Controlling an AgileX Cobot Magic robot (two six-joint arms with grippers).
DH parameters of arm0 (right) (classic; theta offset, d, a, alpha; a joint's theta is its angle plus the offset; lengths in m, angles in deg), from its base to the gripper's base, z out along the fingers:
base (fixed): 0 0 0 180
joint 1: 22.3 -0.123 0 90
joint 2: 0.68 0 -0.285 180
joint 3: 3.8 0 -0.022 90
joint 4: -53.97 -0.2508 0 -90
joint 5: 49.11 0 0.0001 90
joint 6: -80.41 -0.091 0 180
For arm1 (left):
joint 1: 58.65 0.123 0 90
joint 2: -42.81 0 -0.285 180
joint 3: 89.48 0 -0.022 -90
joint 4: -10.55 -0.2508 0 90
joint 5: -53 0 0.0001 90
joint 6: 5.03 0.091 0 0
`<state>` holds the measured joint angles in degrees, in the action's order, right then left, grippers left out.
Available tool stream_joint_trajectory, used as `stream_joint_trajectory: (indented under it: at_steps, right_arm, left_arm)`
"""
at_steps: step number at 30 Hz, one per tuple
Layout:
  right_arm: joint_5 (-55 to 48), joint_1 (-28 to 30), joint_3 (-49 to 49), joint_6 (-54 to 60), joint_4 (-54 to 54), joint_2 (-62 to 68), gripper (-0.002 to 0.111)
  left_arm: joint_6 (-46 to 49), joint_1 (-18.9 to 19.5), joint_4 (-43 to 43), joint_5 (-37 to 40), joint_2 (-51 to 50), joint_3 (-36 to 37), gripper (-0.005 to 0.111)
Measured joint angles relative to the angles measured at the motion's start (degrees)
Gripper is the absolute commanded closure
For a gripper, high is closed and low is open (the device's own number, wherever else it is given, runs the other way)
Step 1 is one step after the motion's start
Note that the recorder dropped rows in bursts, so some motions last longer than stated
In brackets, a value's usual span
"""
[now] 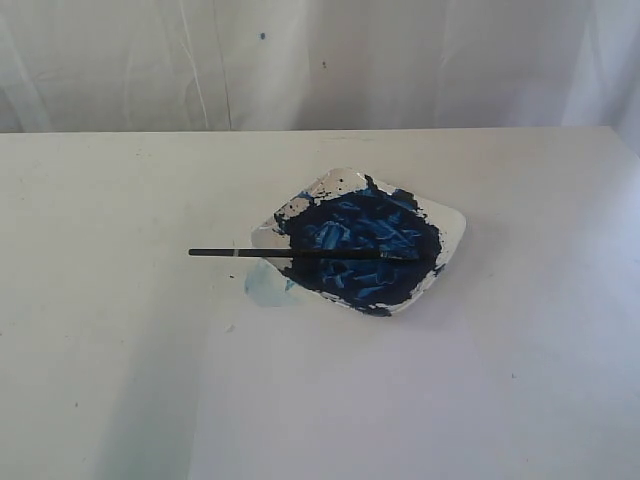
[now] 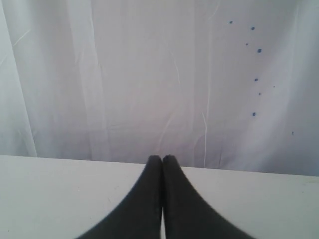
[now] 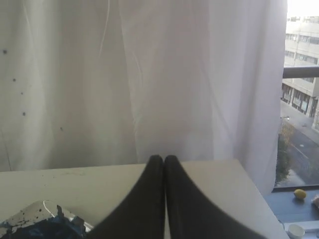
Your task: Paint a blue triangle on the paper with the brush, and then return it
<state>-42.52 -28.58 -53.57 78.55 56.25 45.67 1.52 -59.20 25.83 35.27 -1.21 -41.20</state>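
The left gripper [image 2: 162, 158] has its fingers pressed together on nothing, well apart from the brush [image 1: 290, 254]. The brush lies across the paint dish [image 1: 450, 225] mid-scene, handle jutting left, tip in the blue. The right gripper [image 3: 164, 158] is likewise closed and empty; no stroke shows, so pickup looks like the step in hand, and a gripper must open and come down on the bare handle.

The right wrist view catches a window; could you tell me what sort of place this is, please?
Likely an upper-floor workspace rigged for painting: a paint-flecked white curtain, a dish of blue paint, and a window overlooking a street and buildings.
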Motion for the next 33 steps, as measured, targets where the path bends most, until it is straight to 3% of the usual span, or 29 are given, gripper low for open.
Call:
stream_joint_trajectory:
  at_steps: [15, 27, 33]
  right_arm:
    - [0.7, 0.0, 0.1, -2.1, 0.0, 1.2, 0.108]
    - [-0.2, 0.0, 0.1, -3.3, 0.0, 1.6, 0.108]
    - [-0.5, 0.0, 0.1, -3.3, 0.0, 1.6, 0.108]
  left_arm:
    - [-1.8, -0.7, 0.0, 4.1, -0.5, 0.0, 0.107]
    - [-3.3, -14.9, -1.6, 8.5, -12.8, -0.1, 0.107]
    - [-9.4, -17.8, -2.8, 9.5, -21.7, -0.1, 0.107]
